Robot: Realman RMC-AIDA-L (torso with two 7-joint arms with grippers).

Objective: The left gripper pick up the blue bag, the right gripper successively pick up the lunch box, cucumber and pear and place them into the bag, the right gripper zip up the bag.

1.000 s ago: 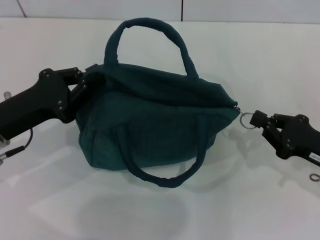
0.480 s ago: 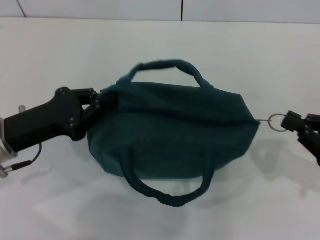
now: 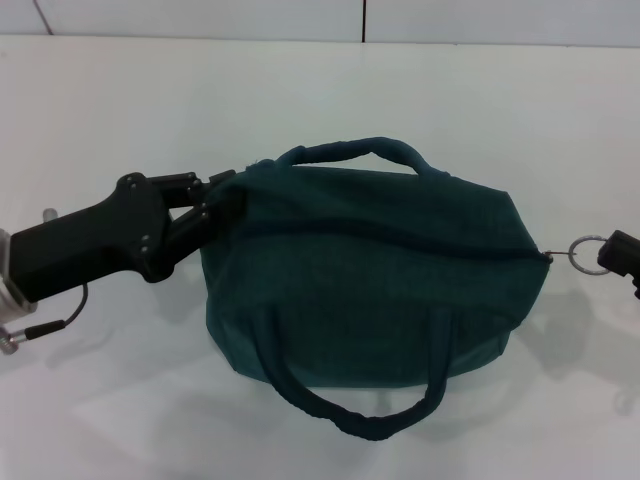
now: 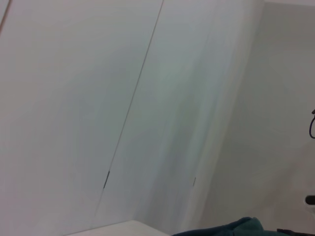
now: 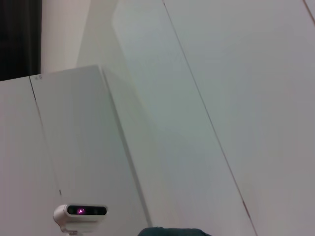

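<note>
Left end effector (image 3: 222,197) pinching bag (image 3: 370,270) end; right end effector (image 3: 622,258) at zipper ring (image 3: 587,250)

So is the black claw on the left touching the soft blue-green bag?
Touching. In the head view the left claw pinches the end of the soft blue-green fabric bag, with no gap between them.

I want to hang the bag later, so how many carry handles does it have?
2. One handle arches over the bag's far side, near the left gripper. The other handle loops below the near side, toward the robot. None seems hidden.
</note>
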